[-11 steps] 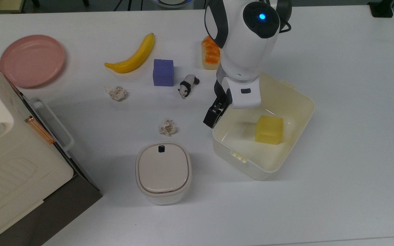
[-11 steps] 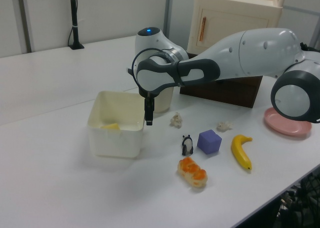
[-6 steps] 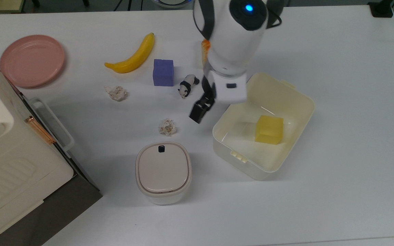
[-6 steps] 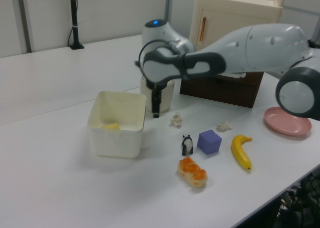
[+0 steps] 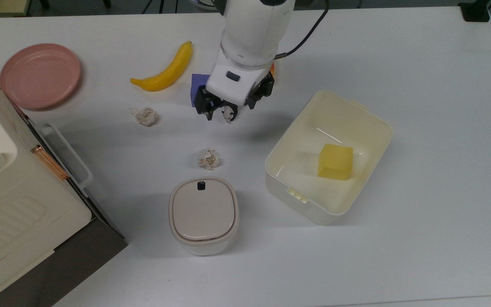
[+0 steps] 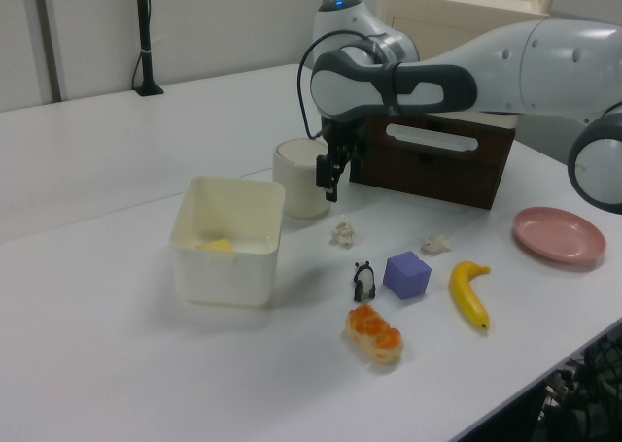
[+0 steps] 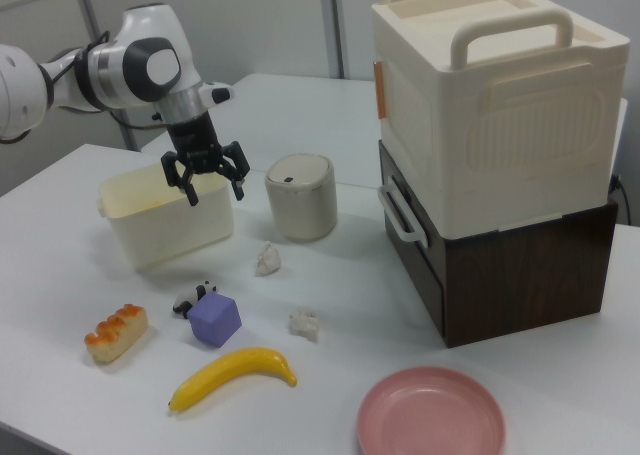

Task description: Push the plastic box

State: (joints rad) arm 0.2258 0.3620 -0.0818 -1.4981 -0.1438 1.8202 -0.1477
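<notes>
Since the earlier frame, the end effector (image 5: 227, 105) has lifted away from the plastic box (image 5: 371, 123), fingers spread apart and empty. That box, holding a yellow block (image 5: 335, 161), sits mid-worktop (image 5: 441, 128). Pushing seems done; only retreat remains.

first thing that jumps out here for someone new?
The white arm's gripper, fingers spread open, hangs above the toy panda in the top view, apart from the plastic box. Inside that box lies a yellow block. In the right view, a big white ribbed case sits stacked at the right.
</notes>
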